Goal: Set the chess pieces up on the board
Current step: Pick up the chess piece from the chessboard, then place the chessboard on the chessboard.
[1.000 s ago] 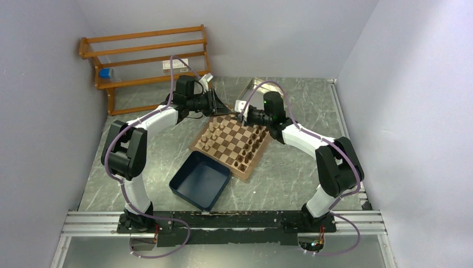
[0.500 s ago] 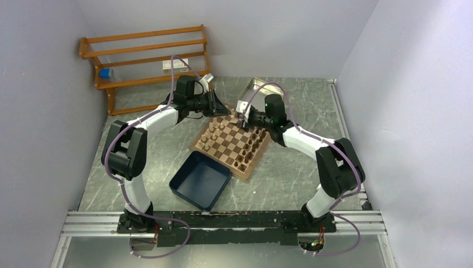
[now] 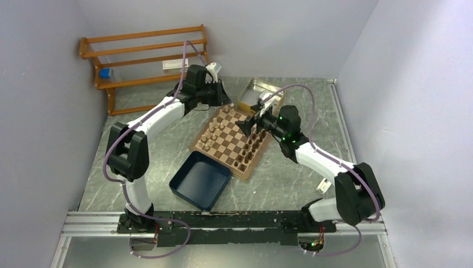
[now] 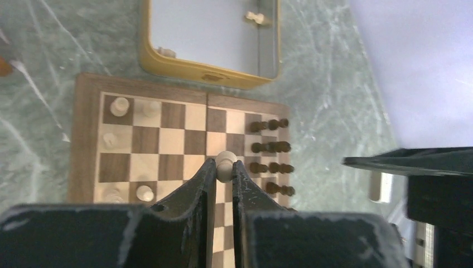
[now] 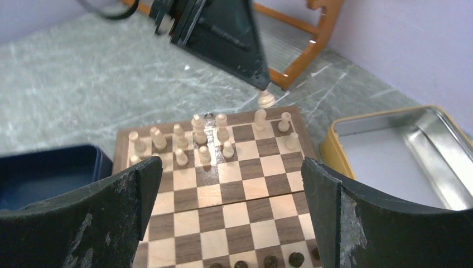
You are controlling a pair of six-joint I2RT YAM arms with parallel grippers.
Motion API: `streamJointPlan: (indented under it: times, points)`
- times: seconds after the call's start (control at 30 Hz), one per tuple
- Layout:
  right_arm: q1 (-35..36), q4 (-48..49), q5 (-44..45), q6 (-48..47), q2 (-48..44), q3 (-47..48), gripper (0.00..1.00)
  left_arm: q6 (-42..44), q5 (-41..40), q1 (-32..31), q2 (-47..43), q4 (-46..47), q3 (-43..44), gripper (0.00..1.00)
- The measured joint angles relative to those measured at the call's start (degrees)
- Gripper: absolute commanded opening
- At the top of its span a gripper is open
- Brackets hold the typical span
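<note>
Two camps are standing on the board (image 3: 231,146), dark pieces (image 3: 249,146) right, light pieces (image 3: 211,136) left. Right gripper (image 3: 249,124) is hovering above it, jaws spread wide and empty. Left gripper (image 4: 223,167) is pinching a round-headed light piece (image 4: 224,159) overhead, likely bound for its row.

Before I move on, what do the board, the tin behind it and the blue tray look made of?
Board: wood, brown and cream squares with faint grain, satin finish. Tin: thin metal, mirror-bright inside, gold-lacquered outside. Blue tray: uniform matte navy, no grain or glare; probably plastic, possibly painted metal.
</note>
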Motion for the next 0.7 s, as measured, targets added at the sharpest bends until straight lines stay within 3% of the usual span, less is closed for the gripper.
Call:
streamJointPlan:
  times: [0.3, 0.5, 0.7]
  points:
    - [-0.1, -7.8, 15.7, 15.8, -10.0, -0.4, 1.0, 6.9, -18.1, -5.9, 4.5, -3.1, 4.3, 0.12]
    - [-0.2, -8.1, 21.1, 18.3, -16.9, -4.5, 1.0, 8.8, -24.2, -7.3, 9.9, -4.2, 4.3, 0.12]
    - [-0.2, -8.2, 24.1, 18.2, -17.9, -5.4, 1.0, 10.0, -28.5, -8.1, 11.0, -4.6, 4.3, 0.11]
